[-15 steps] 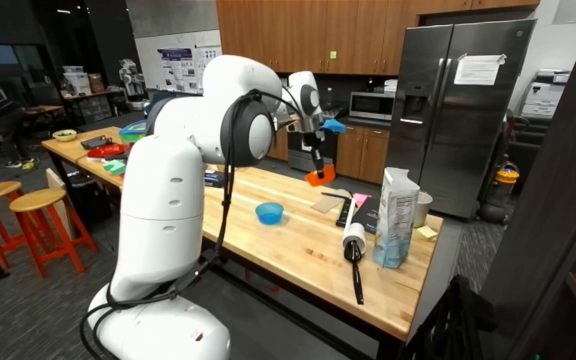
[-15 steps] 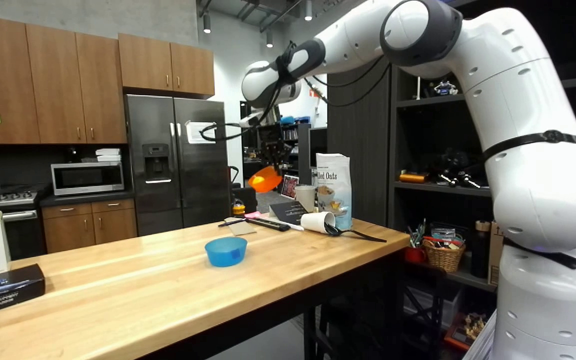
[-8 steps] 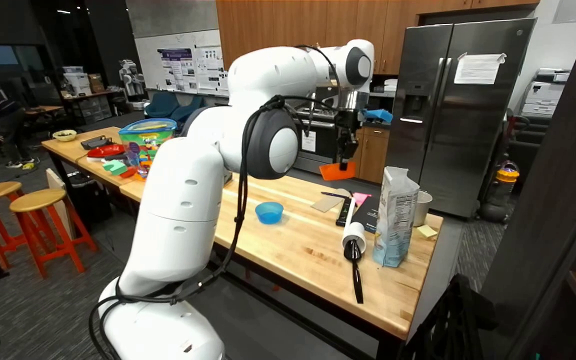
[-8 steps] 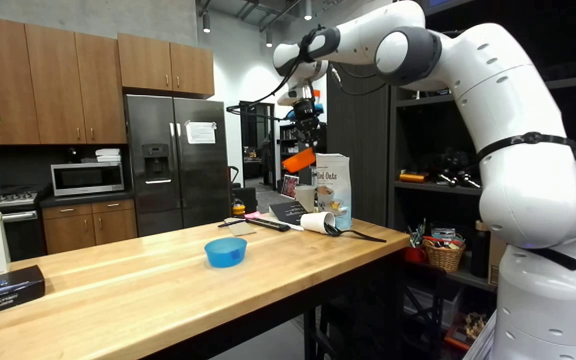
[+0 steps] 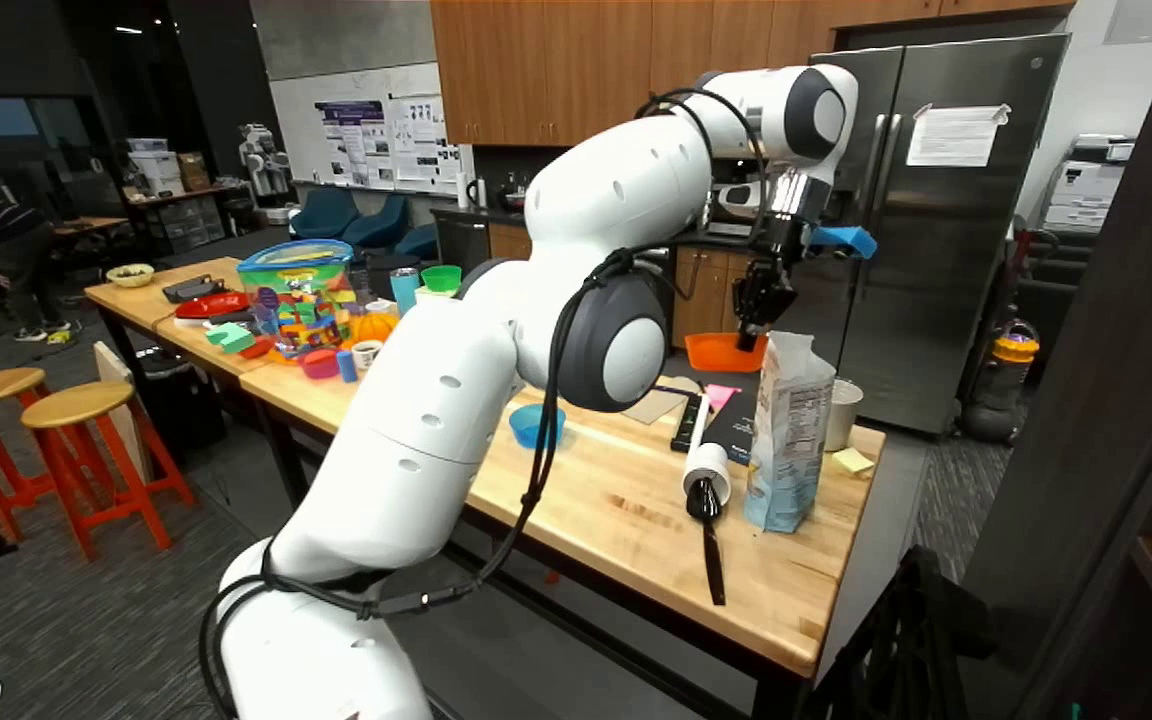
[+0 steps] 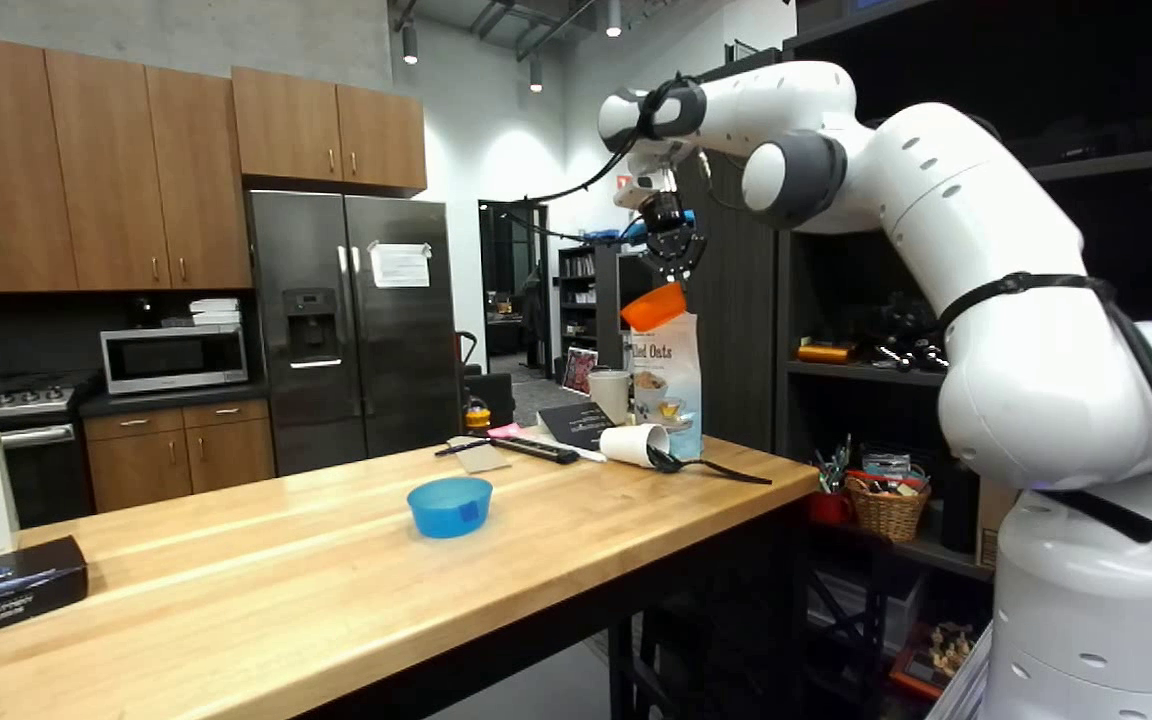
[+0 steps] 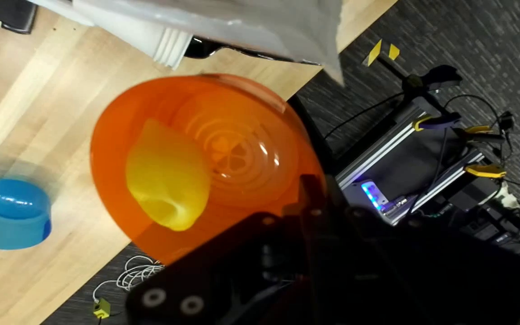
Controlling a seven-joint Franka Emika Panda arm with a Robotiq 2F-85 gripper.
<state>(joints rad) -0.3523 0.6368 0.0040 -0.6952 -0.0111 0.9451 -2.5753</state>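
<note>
The hand (image 5: pixel 747 338) is clenched on the wall of an orange bowl (image 7: pixel 255 135) held well above the surface (image 6: pixel 336 580), beside the top of an oats bag (image 6: pixel 668 385) near the surface's short end edge; whether bowl and bag touch cannot be told. In the wrist view the grip is dark and hard to make out, the bag covers part of a white cup (image 6: pixel 626 445) lying on its side, and a blue bowl (image 6: pixel 449 507), whole in an exterior view, is cut off. The lemon (image 7: pixel 167 178) inside the orange bowl shows in the wrist view alone; the bowl's wall hides it in both exterior views.
</note>
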